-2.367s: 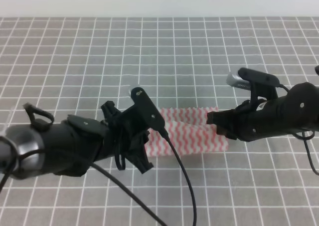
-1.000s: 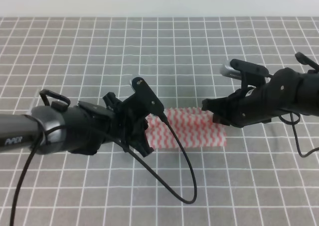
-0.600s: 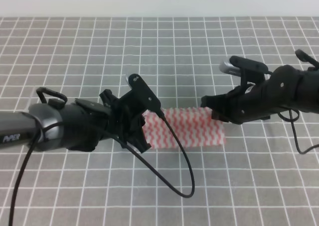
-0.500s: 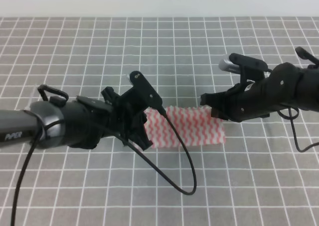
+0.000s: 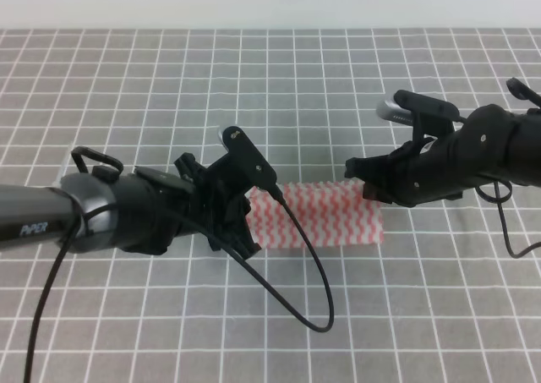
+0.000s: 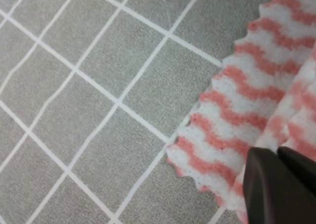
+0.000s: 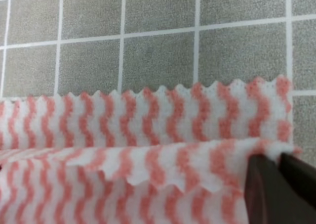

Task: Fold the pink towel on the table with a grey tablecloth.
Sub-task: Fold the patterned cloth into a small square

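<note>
The pink towel point(image 5: 325, 216) lies on the table with a grey tablecloth point(image 5: 279, 87), doubled into a narrow strip with one layer over another. My left gripper point(image 5: 246, 228) is at its left end and my right gripper point(image 5: 360, 186) is at its right end. In the left wrist view the left gripper point(image 6: 278, 154) is shut, pinching the towel's upper layer point(image 6: 237, 100). In the right wrist view the right gripper point(image 7: 278, 160) is shut on the corner of the upper layer point(image 7: 148, 164), which lies over the lower layer point(image 7: 163, 115).
The grid-marked grey cloth point(image 5: 423, 315) stretches all around the towel. A black cable point(image 5: 314, 290) from the left arm loops over the towel's left part and down onto the table in front.
Both grippers have moved a little toward the far side with the towel's edge in them. The towel now looks narrower from front to back. In the last half second little has moved.
</note>
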`<state>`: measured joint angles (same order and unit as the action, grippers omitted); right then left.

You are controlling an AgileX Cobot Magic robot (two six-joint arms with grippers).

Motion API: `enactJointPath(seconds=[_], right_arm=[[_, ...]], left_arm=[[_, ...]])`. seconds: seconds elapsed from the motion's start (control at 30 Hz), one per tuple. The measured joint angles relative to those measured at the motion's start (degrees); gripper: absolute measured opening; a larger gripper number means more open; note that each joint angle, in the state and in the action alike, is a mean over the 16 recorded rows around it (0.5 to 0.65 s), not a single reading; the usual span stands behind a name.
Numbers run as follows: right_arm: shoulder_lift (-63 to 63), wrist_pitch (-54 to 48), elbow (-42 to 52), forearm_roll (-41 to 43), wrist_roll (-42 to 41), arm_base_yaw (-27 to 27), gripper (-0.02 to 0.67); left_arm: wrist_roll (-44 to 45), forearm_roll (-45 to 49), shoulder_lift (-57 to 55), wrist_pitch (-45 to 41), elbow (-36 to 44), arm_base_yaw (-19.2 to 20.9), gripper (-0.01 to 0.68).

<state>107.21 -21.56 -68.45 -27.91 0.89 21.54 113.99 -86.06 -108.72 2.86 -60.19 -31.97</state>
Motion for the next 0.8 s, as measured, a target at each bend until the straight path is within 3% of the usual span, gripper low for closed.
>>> enactJointPath(seconds=[0.6,0.8], right_arm=[[3.49,-3.44,-3.60,-0.11,-1.08,0.05,-0.014],[3.59,-3.49,-3.67,-0.14,-1.30,0.05,-0.014]], left_arm=[[-0.06,-1.50,0.00,0.20,0.00,0.00,0.000],[-0.08,-2.18,0.00,1.12,0.00,0.00,0.066]])
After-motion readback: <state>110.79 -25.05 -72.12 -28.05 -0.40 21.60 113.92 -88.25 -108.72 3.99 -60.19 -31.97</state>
